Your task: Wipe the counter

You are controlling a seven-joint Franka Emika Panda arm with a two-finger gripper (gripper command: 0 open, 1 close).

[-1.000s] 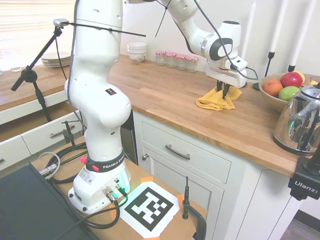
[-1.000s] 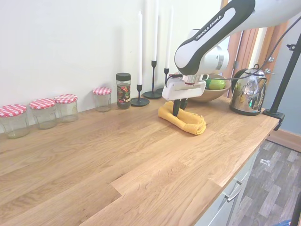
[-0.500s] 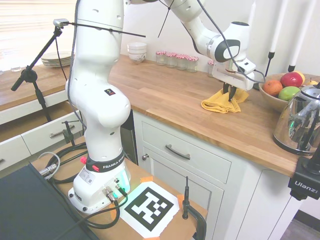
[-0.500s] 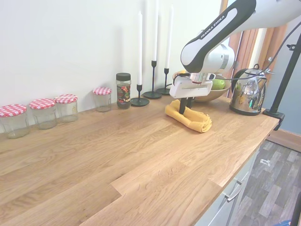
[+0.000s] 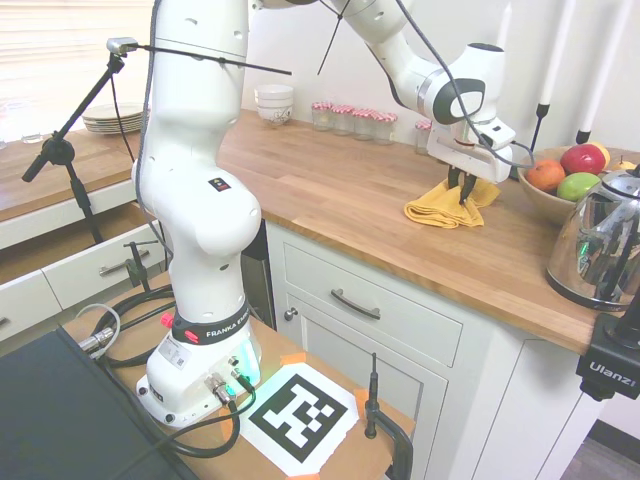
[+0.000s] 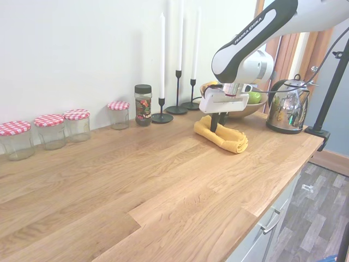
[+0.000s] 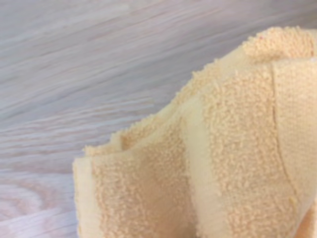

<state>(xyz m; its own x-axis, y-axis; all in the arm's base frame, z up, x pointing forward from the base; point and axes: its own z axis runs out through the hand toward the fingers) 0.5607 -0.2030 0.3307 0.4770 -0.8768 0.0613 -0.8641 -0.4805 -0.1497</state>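
Gripper point(image 6: 215, 129) pinches a folded yellow terry cloth point(image 6: 222, 137) from above, pressing it flat on the butcher-block desk point(image 6: 152, 180) so dragging will wipe the wood. The cloth lies just beside the fruit bowl point(image 5: 549, 195); near the bowl stand a kettle point(image 6: 286, 106) and candlesticks point(image 6: 178, 101), limiting the stroke that way.

counter point(image 6: 163, 180) – butcher-block, plank grain. Directly on it: yellow cloth point(image 6: 224, 137) bunched at 2 o'clock in the second exterior view, four red-check-lid jars point(image 6: 50, 130) along the wall at 9–10, spice jar point(image 6: 143, 105) at 12, three black candlesticks point(image 6: 176, 93), fruit bowl point(image 5: 556, 190), kettle point(image 6: 286, 106) at 3.
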